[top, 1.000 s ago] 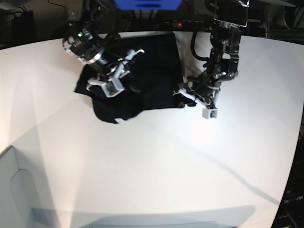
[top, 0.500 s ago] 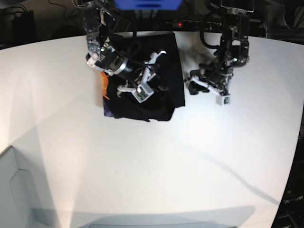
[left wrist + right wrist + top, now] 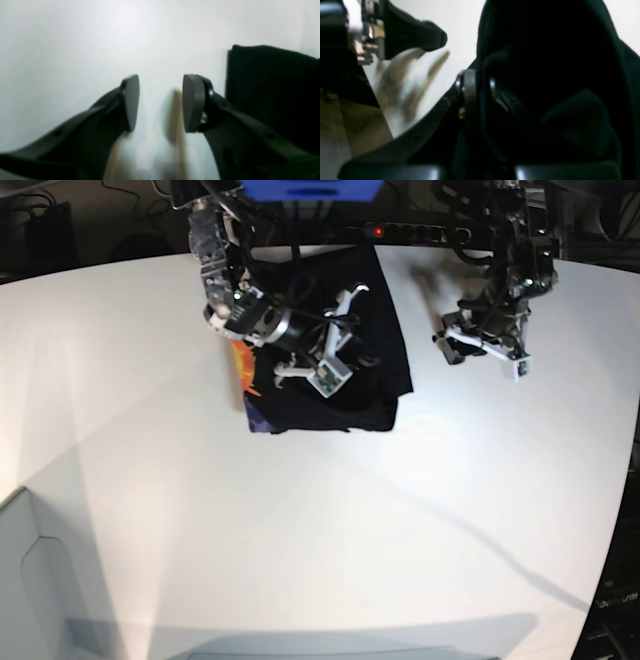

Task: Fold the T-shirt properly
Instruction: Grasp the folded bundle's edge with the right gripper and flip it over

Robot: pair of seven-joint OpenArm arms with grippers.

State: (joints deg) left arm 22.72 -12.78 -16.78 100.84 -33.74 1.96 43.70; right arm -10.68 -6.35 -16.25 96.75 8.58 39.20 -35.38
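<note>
T-shirt (image 3: 320,405) bunched on far half of desk (image 3: 300,530), print edge showing | right tool (image 3: 480,87) pinching cloth, left tool (image 3: 160,102) open beside it | I judge partly folded; flattening, squaring remain

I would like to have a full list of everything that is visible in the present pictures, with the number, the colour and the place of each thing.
T-shirt: one, black with an orange and purple print, bunched on the upper part of the table in the base view
table: one, white, under the T-shirt and both arms
left gripper: one, black, above the table beside the T-shirt, jaws apart with nothing between them
right gripper: one, black, at the T-shirt, with a fold of its cloth between the fingers
arms: two, black with light parts, reaching in from the top of the base view
</note>
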